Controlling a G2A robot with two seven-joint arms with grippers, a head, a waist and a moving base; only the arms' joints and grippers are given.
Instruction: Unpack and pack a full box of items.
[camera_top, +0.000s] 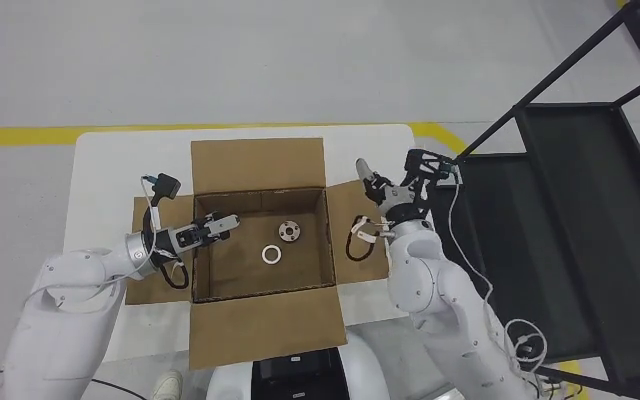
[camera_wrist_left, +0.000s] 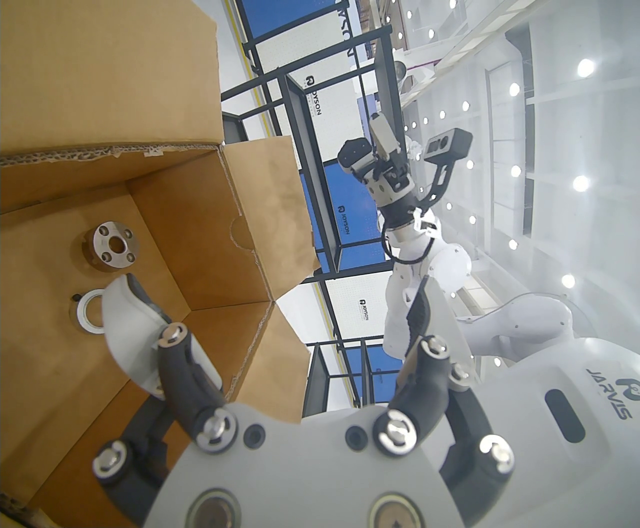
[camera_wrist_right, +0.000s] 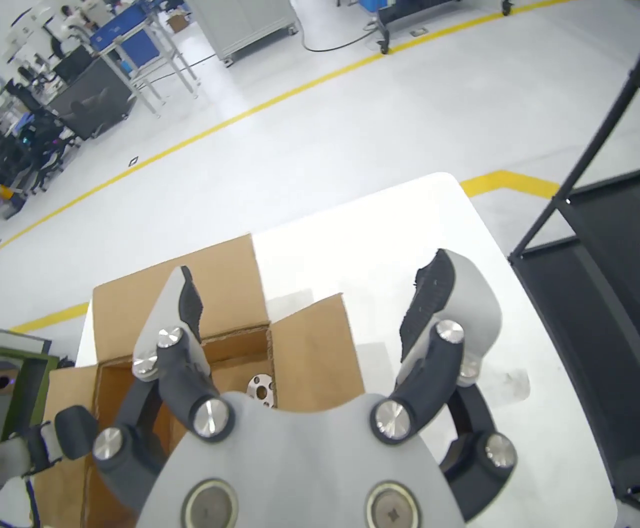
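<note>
Cardboard box (camera_top: 260, 165) stands open mid-way along the white table (camera_top: 105, 165), its four flaps folded out flat and its longer side running left to right across the robot's front; the top view gives the whole layout, with two round parts lying flat on the brown box floor; a metal flange (camera_top: 289, 231) lies toward the far right, a pale ring (camera_top: 271, 255) near it on the robot's side, not touching; both are circular, so neither has a long axis, and each turns its hole straight up. The left wrist view adds the detail; the flange is a thick, dull silver disc with a central bore and four small holes around it; the ring is thin, smooth and white; the box's cut edge is rough and shows its corrugation. The left gripper (camera_wrist_left: 275, 287) is inside the box at its left end, pointing right toward the parts, curved fingers spread apart with nothing between them. The right wrist view shows the table's rounded corner and the dark, grainy pads of the right gripper (camera_wrist_right: 312, 272), which hangs above the right-hand flap, outside the box, fingers wide apart and empty, aimed away from the robot; a black metal rack (camera_top: 560, 200) stands just beside the table on the right.
</note>
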